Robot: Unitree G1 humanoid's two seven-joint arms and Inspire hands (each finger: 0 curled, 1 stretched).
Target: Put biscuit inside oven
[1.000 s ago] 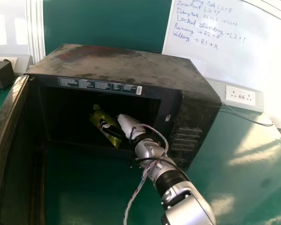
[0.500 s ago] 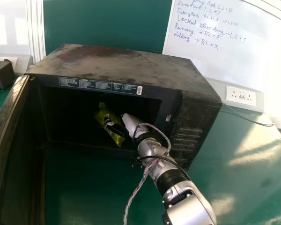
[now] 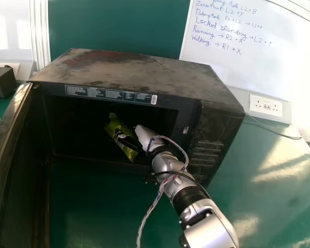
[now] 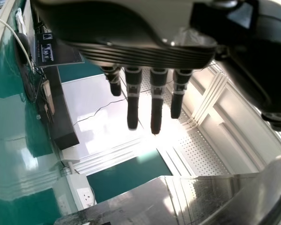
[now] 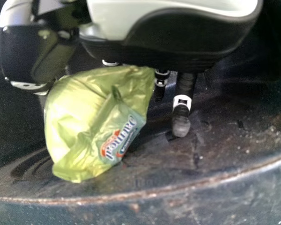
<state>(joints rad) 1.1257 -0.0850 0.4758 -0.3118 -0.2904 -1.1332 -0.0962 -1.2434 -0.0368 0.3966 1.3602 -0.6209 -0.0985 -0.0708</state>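
My right hand (image 3: 145, 138) is inside the black oven (image 3: 144, 77), whose door (image 3: 15, 170) stands open at the left. Beside it, the green biscuit packet (image 3: 121, 138) lies tilted within the cavity, close to the middle of the opening. In the right wrist view the packet (image 5: 96, 124) sits between the thumb and fingers of my right hand (image 5: 181, 123), which pinches it; one finger extends past it, and the packet covers part of the others. The left wrist view has my left hand (image 4: 154, 101) with straight fingers, holding nothing.
The oven's right side wall borders my right forearm. A socket box (image 3: 265, 105) and a cable (image 3: 274, 133) are at the back right. A dark box (image 3: 1, 82) stands at the far left on the green table (image 3: 268, 191).
From the first frame to the second, my right hand and the packet shifted slightly right together inside the oven. Since then they have stayed about still.
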